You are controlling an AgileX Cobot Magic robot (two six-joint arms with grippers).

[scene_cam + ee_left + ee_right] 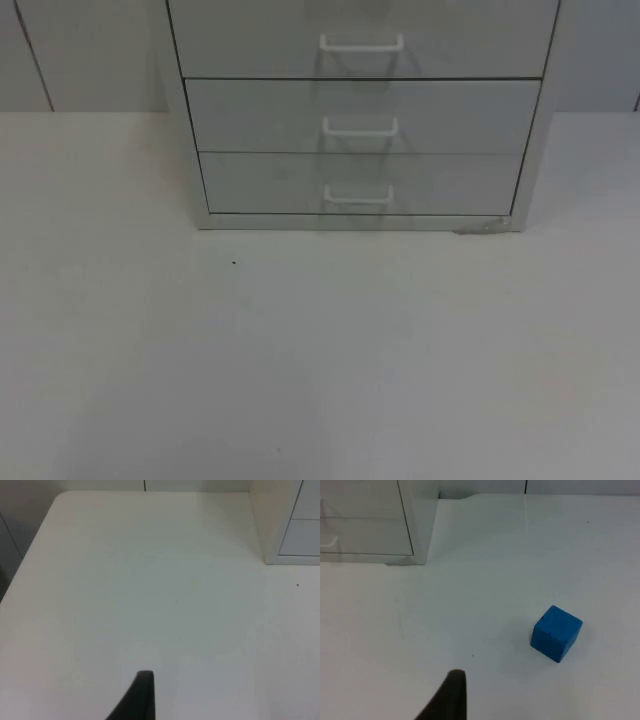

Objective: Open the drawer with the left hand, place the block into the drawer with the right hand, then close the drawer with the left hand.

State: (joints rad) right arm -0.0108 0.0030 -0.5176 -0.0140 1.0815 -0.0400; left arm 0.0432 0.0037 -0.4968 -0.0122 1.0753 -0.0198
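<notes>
From my station I saw the grey drawer unit [360,110] standing at the far side of the white tabletop [320,350], against the grey partition wall [80,55]. Three drawer fronts were visible in the top view, one above the other, and each had a white handle: the upper handle [361,43], the middle handle [360,126] and the lowest handle [357,194]. All three fronts sat flush with the frame, so every drawer was closed.

The blue block [556,632] lay on the tabletop in the right wrist view, well apart from the drawer unit [375,522] and off to its side. It rested flat on one face, turned so that one corner pointed toward the camera. Nothing was touching it.

The left gripper [142,692] hovered above a bare part of the tabletop, with a corner of the drawer unit [282,520] farther away. I could see only one black fingertip, so I cannot tell how wide its fingers stood; it had hold of nothing that I could see.

The right gripper [451,692] hovered over the tabletop near the block, apart from it. Here also only one fingertip was visible, and I cannot tell its opening.
</notes>
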